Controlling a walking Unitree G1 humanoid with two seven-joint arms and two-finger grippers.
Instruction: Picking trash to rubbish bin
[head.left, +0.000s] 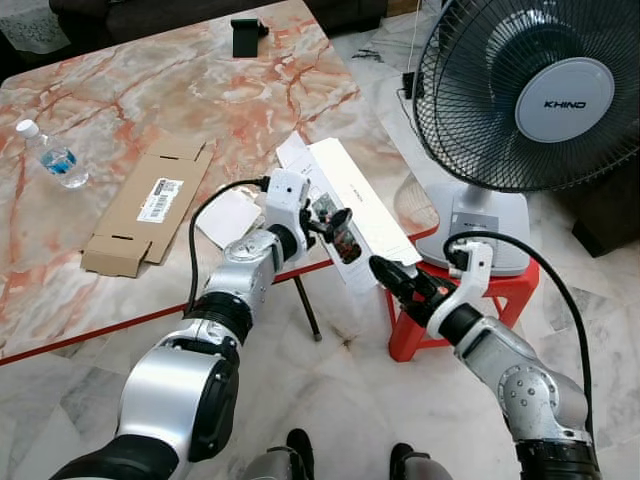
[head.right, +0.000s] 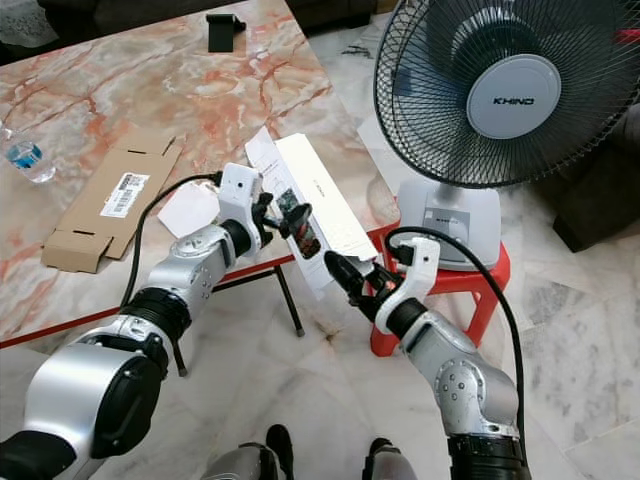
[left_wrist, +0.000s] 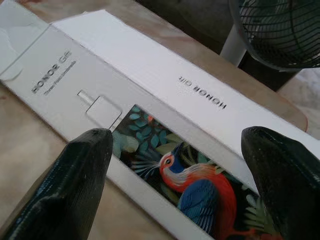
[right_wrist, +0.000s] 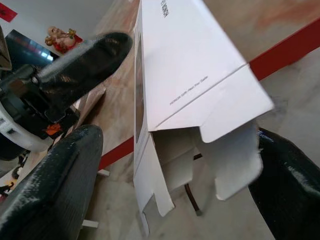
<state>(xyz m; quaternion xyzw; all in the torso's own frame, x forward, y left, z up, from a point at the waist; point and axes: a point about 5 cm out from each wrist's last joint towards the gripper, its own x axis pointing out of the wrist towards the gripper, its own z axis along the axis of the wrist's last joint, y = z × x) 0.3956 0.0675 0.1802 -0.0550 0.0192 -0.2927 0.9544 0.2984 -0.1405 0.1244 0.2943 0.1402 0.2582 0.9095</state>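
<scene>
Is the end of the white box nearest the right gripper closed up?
No, the white Honor box has its end flaps hanging open, showing a hollow inside, between the right gripper's spread fingers.

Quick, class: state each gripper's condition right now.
Left gripper: open, fingers either side of the white box.
Right gripper: open, around the box's overhanging end.

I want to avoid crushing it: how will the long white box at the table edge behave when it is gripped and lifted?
The white box is probably light and empty: the right wrist view shows its end open, flaps loose. Thin card would likely buckle under a firm squeeze. It overhangs the table edge, so it may tip or slide when nudged. Both end effectors, left and right, are open.
</scene>
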